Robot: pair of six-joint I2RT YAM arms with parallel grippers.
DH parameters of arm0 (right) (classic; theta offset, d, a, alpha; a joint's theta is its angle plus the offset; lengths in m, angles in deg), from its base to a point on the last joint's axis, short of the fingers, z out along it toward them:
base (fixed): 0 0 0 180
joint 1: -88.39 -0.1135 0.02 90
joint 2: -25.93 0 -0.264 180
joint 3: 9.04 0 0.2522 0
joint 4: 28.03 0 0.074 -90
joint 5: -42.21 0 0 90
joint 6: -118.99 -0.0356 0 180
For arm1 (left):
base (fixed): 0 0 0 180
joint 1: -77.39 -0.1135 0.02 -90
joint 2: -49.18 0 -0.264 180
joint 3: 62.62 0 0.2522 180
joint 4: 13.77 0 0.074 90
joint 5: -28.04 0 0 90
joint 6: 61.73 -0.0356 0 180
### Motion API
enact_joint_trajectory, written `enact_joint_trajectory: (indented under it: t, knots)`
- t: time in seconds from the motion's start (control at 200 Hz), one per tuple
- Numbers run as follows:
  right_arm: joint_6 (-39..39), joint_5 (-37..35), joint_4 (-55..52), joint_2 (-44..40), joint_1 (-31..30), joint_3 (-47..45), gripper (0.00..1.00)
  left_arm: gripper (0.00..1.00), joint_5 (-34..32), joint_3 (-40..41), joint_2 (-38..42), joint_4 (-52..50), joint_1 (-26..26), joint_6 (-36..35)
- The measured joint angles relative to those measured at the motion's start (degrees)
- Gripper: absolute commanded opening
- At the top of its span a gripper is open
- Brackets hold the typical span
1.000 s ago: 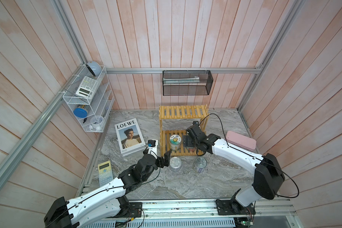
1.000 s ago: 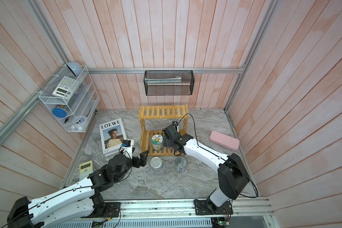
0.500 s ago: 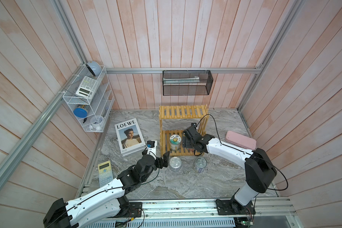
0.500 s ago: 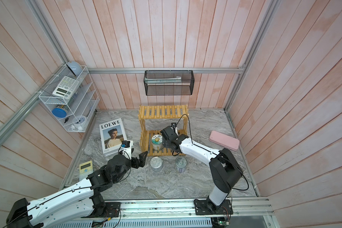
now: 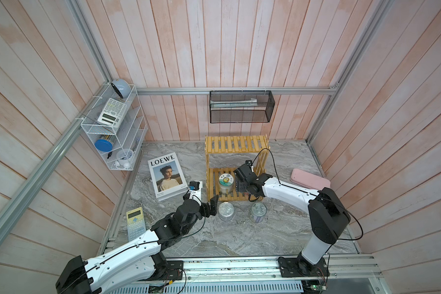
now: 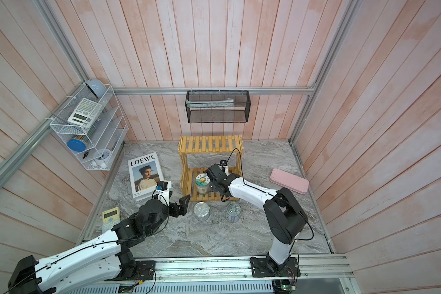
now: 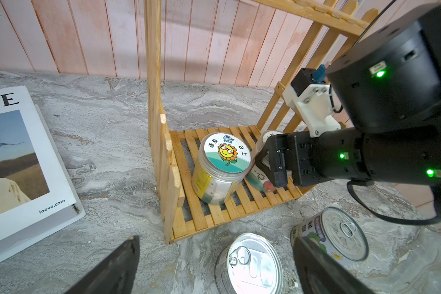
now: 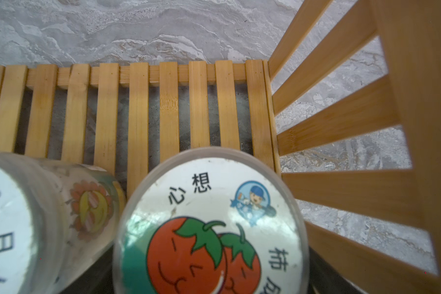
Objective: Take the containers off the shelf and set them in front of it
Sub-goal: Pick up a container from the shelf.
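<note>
The right pincer (image 7: 265, 168) had edged deeper over the lower tier of the shelf (image 8: 138, 101), straddling the tomato-lid jar (image 8: 211, 224), grip unclear. The left pincer (image 7: 217, 240) stayed spread beside the cans (image 5: 225, 210) on the counter (image 5: 239, 241).

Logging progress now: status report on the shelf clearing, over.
Left gripper open, beside white-label can. Right gripper straddling tomato-lid jar on shelf, grip unconfirmed. Sunflower-lid jar close alongside.

Bright, even light; blurry right-wrist close-up.
</note>
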State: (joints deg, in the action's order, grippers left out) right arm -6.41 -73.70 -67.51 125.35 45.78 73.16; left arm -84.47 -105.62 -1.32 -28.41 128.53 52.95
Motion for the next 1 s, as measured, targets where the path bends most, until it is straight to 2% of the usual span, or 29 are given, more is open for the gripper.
enact_joint_trajectory:
  t: [0.37, 0.65, 1.0]
  knots:
    - [0.3, 0.6, -1.9, -1.8, 0.0, 0.0, 0.69, 1.00, 0.0, 0.0, -0.8, 0.0, 0.0, 0.0]
    - [1.2, 2.4, -2.1, -9.0, -0.1, -0.7, 0.61, 1.00, 0.0, 0.0, -1.4, 0.2, 0.0, 0.0]
    - [2.7, 3.3, -3.1, -15.9, -1.9, -1.5, 0.60, 1.00, 0.0, 0.0, -2.6, 0.4, 0.0, 0.0]
